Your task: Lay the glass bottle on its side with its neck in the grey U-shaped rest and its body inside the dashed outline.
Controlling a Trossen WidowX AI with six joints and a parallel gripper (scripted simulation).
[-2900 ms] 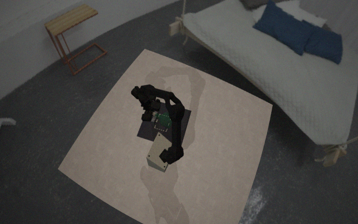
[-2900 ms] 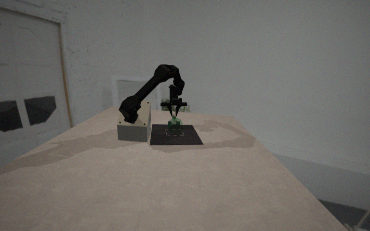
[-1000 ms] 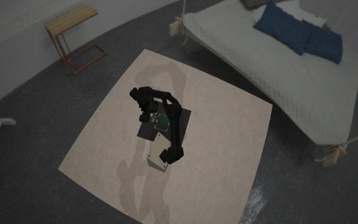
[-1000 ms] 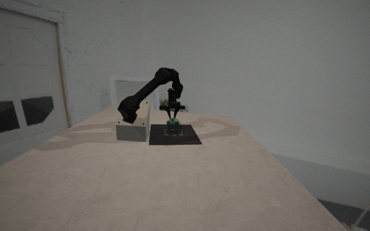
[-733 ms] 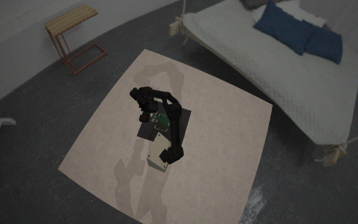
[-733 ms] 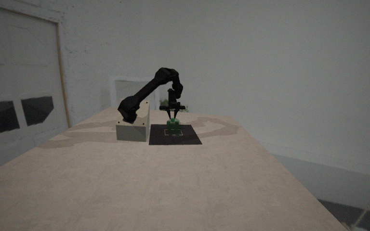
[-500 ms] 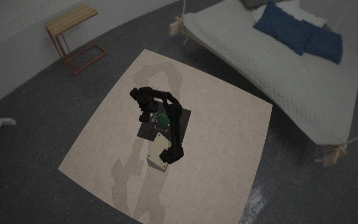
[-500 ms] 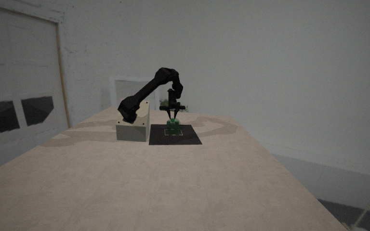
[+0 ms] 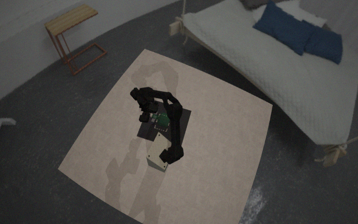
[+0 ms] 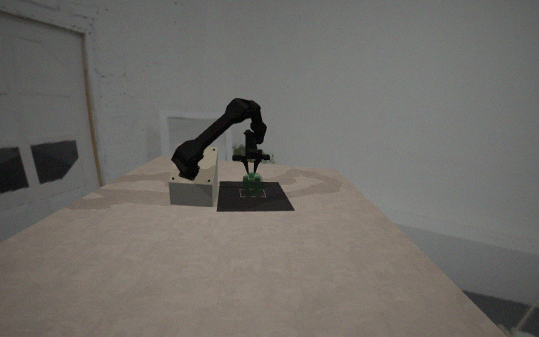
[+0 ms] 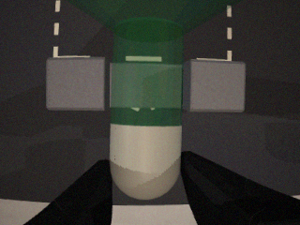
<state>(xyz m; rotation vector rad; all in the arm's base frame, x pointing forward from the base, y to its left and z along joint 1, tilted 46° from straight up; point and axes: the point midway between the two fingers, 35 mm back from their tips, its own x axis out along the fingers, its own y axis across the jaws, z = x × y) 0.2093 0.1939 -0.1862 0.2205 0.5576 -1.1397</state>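
The bottle (image 9: 162, 120) (image 10: 253, 184) (image 11: 147, 89) is being held on its side by the hand (image 10: 250, 173) (image 11: 145, 165), its fingers part-closed on the neck. It is being lowered, it seems, toward the outline (image 9: 161, 130) (image 10: 253, 196) (image 11: 56, 29), with the neck being lined up over the gap in the rest (image 11: 75, 84). Whether the rest is being touched cannot be told. A slow, level descent is being called for, with release being withheld until both neck and body are being supported.
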